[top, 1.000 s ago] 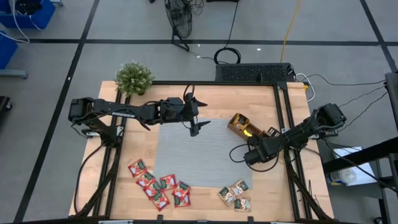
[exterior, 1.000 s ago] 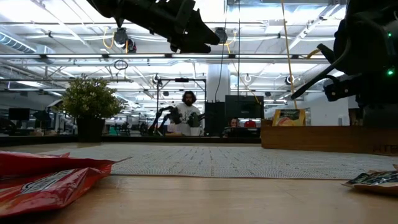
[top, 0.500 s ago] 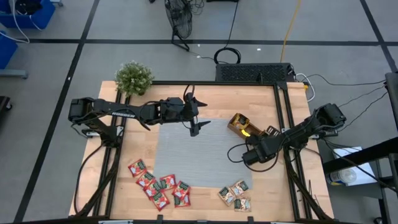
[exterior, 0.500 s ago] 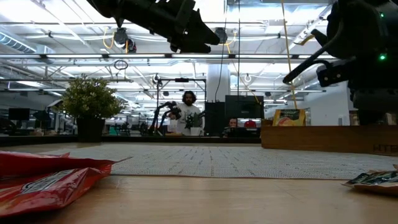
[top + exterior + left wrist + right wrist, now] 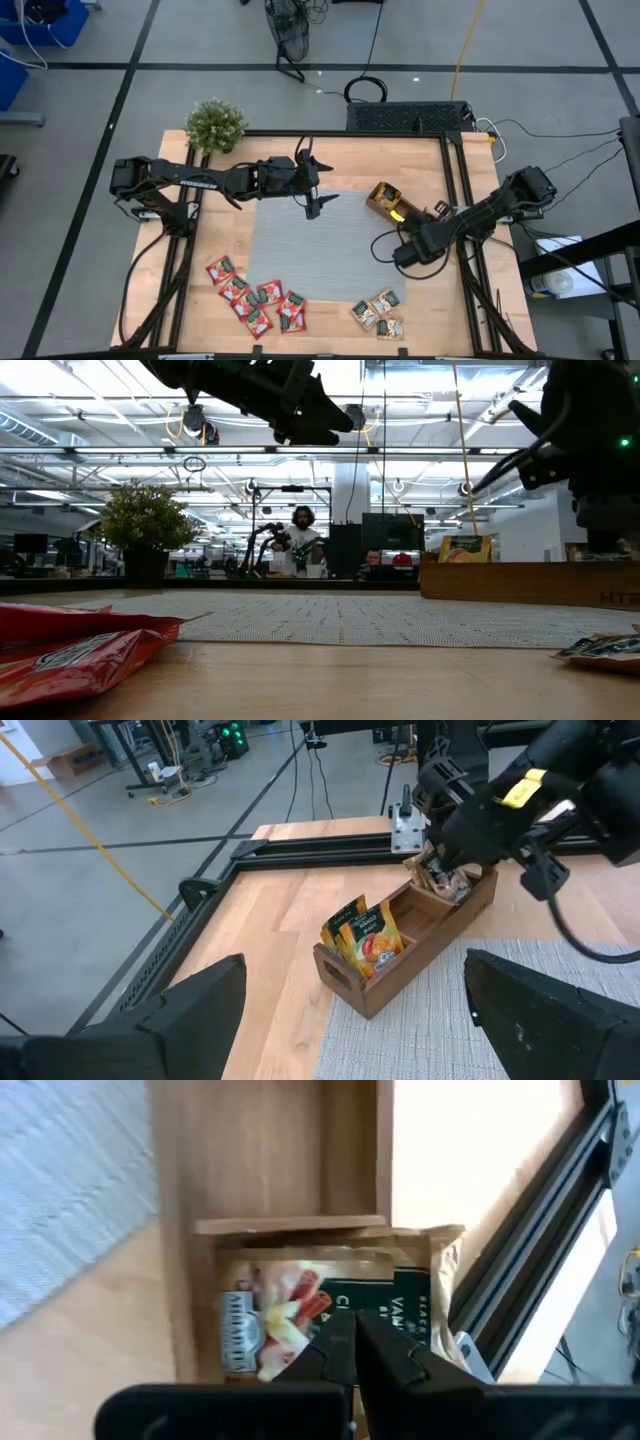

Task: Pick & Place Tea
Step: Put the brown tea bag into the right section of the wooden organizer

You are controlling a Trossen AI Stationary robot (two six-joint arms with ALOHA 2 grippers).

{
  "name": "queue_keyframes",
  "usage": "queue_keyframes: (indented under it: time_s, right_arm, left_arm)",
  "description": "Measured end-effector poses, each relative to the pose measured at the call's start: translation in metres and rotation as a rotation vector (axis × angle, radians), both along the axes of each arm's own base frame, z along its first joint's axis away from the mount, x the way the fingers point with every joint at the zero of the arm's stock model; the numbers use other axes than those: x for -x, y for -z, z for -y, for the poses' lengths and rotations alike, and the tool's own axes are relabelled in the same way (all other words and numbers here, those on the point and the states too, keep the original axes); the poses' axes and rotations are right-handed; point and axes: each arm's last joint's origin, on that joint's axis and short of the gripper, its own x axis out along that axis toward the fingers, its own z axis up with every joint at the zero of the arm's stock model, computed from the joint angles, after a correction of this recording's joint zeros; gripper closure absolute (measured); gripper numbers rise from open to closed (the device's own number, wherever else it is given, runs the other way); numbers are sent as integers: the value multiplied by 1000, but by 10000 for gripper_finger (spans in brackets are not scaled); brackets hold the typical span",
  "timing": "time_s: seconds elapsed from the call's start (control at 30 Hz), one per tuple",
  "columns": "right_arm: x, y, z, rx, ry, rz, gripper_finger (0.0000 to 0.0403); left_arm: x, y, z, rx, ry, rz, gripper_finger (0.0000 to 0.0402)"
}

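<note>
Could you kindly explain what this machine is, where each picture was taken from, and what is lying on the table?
It is a robot with two dark arms at a wooden table. One picture looks straight down, one looks level across the tabletop, and one camera sits on each wrist. The left claw hangs open and empty above the grey mat. The right claw is shut, holding nothing, over pale-and-green sachets standing in the wooden tray. Two orange-yellow sachets stand in another compartment. Red sachets and more pale-green ones lie loose along the near edge. A potted plant stands in one corner.
</note>
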Motion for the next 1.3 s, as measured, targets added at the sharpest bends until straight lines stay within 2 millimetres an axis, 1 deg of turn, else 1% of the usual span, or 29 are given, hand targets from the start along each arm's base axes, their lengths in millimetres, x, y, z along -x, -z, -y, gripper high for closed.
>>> queue_keyframes:
  time_s: [0.17, 0.23, 0.3, 0.37, 0.47, 0.53, 0.6, 0.7, 0.77, 0.87, 0.9, 0.97, 1.03, 1.13, 1.17, 1.23, 1.3]
  right_arm:
    - [-10, -14, -13, -12, -85, 69, 403]
    - [-18, -23, -23, -28, -156, 128, 403]
    - [-26, -31, -38, -62, -271, 209, 403]
    - [-34, -33, -58, -108, -420, 318, 403]
    - [-41, -33, -96, -204, -687, 511, 403]
    - [-42, -33, -122, -265, -888, 649, 403]
    - [-38, -33, -143, -310, -1089, 783, 403]
    - [-28, -34, -165, -354, -1360, 947, 403]
    - [-19, -30, -172, -385, -1482, 1007, 403]
    - [-7, -21, -173, -437, -1552, 1100, 402]
    - [-4, -16, -171, -439, -1555, 1104, 400]
    - [0, -6, -166, -435, -1540, 1074, 384]
    - [1, 4, -162, -389, -1503, 1046, 357]
    - [-4, 22, -162, -291, -1473, 977, 302]
    - [-9, 28, -165, -257, -1473, 948, 283]
    - [-21, 36, -176, -219, -1486, 899, 248]
    - [-33, 44, -189, -189, -1509, 804, 224]
  left_arm:
    - [0, 0, 0, 0, 0, 0, 36]
    - [0, 0, 0, 0, 0, 0, 36]
    - [0, 0, 0, 0, 0, 0, 36]
    - [0, 0, 0, 0, 0, 0, 36]
    - [0, 0, 0, 0, 0, 0, 36]
    - [0, 0, 0, 0, 0, 0, 36]
    - [0, 0, 0, 0, 0, 0, 36]
    - [0, 0, 0, 0, 0, 0, 36]
    - [0, 0, 0, 0, 0, 0, 36]
    - [0, 0, 0, 0, 0, 0, 36]
    - [0, 0, 0, 0, 0, 0, 36]
    - [0, 0, 0, 0, 0, 0, 36]
    - [0, 0, 0, 0, 0, 0, 36]
    - [0, 0, 0, 0, 0, 0, 36]
    - [0, 0, 0, 0, 1, 0, 36]
    - [0, 0, 0, 0, 0, 0, 36]
    - [0, 0, 0, 0, 0, 0, 36]
